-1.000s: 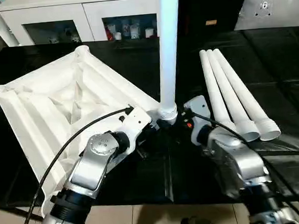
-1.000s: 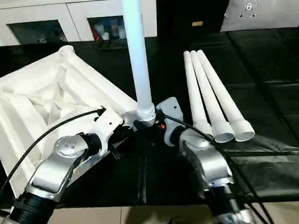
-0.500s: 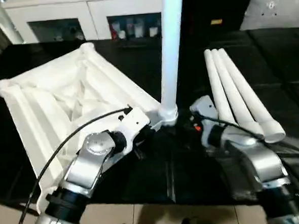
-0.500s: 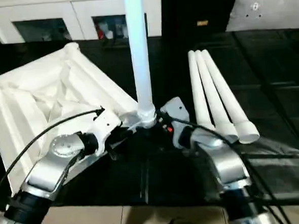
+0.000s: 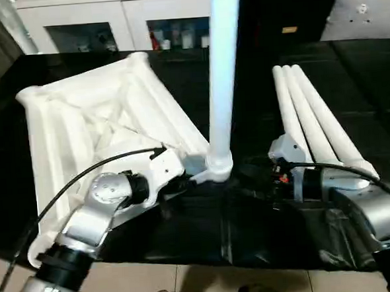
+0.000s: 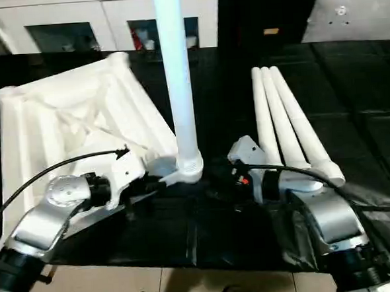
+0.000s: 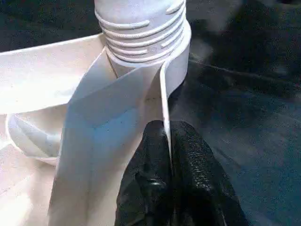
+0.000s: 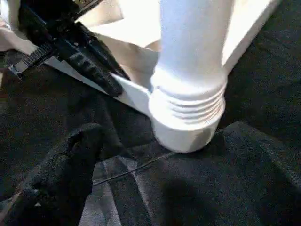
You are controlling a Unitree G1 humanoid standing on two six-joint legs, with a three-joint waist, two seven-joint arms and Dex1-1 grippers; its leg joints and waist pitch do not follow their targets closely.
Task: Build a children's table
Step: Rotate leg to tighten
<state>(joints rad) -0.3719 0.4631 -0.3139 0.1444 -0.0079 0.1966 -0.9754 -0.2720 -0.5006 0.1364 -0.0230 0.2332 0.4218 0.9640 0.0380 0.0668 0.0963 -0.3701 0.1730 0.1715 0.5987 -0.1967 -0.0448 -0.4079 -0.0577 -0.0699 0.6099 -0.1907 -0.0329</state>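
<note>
Left fingers are clamped on a thin rib of the upturned table top, just behind its corner socket. Right fingers are spread wide, empty, flanking the upright leg. Three legs lie beyond on the desk

Black-covered work surface, upturned white tabletop, three loose legs

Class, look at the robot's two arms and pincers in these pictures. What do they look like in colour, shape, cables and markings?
Both forearms are silver metal and rounded; the left arm has a round joint cap. A thin black cable loops along each. Each wrist carries a white housing; the right arm shows a small red-orange mark there. The left pincer and right pincer have black, textured fingers.
</note>
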